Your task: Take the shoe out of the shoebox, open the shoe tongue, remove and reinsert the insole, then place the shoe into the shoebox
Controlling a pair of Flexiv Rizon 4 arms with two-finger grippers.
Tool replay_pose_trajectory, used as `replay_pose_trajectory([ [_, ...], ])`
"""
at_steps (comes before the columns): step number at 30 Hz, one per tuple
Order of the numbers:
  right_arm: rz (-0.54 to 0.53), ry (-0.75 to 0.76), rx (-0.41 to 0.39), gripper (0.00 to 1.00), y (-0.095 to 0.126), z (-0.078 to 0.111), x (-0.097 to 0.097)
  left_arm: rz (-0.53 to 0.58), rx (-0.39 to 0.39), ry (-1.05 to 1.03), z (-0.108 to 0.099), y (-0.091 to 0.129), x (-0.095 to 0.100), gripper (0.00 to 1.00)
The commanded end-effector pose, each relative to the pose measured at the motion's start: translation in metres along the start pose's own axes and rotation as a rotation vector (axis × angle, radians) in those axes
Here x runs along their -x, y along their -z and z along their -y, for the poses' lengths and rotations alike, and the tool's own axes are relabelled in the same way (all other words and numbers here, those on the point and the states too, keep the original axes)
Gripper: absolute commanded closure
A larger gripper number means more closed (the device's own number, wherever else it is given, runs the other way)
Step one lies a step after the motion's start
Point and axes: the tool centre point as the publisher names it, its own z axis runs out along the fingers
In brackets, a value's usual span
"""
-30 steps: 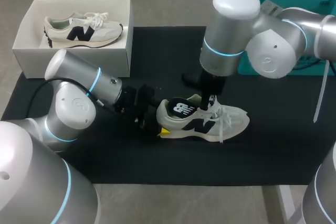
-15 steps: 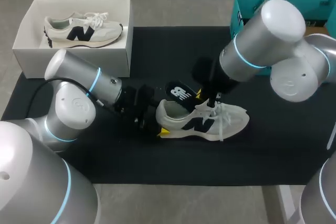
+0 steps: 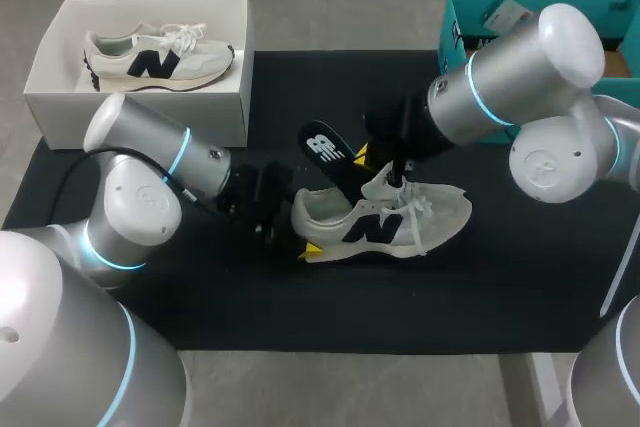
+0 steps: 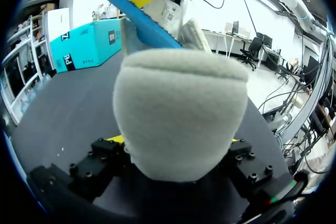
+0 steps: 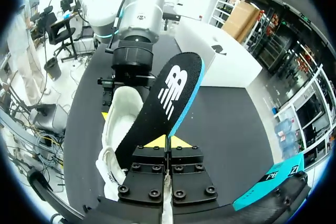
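A cream sneaker (image 3: pixel 400 224) with a dark side logo lies on the black mat (image 3: pixel 520 287). Its heel (image 4: pixel 178 119) sits between the fingers of my left gripper (image 3: pixel 298 226), which touch it from both sides. Above the shoe's opening, my right gripper (image 3: pixel 373 161) is shut on the side edge of a black insole (image 3: pixel 328 154), near its middle. The insole has a white logo and a blue underside. It slants up out of the shoe, its toe end still inside, heel end toward the back left. From the right wrist, the insole (image 5: pixel 167 98) rises ahead of the closed right gripper (image 5: pixel 168 141), over the sneaker (image 5: pixel 119 124).
A white shoebox (image 3: pixel 60 97) at the back left holds a second matching sneaker (image 3: pixel 160 55). A teal box (image 3: pixel 462 22) stands at the back right behind my right arm. The black mat runs bare along the front and right.
My right gripper has drawn the insole partway up out of the shoe and toward the back left, while its arm swung to the right. The left gripper kept hold of the heel.
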Motion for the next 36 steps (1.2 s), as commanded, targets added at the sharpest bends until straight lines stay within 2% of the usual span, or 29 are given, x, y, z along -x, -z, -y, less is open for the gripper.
replay_pose_trajectory([
  [1,-0.006,0.01,0.025,1.0,-0.011,-0.006,0.007,-0.002,0.001,-0.001,-0.002,-0.004,0.0,1.0],
  [12,0.005,0.035,0.071,1.0,-0.016,-0.015,0.016,-0.002,0.001,-0.001,-0.002,-0.004,0.0,1.0],
  [19,0.044,0.098,0.195,1.0,0.013,-0.037,0.025,-0.002,0.001,-0.001,-0.002,-0.004,0.0,1.0],
  [22,0.036,0.138,0.217,1.0,0.027,-0.05,0.03,-0.002,0.001,-0.001,-0.002,-0.004,0.0,1.0],
  [28,0.003,0.195,0.317,1.0,0.048,-0.068,0.041,-0.002,0.001,-0.001,-0.002,-0.004,0.0,1.0],
  [36,-0.065,0.23,0.343,1.0,0.065,-0.083,0.053,-0.002,0.001,-0.001,-0.002,-0.004,0.0,1.0],
])
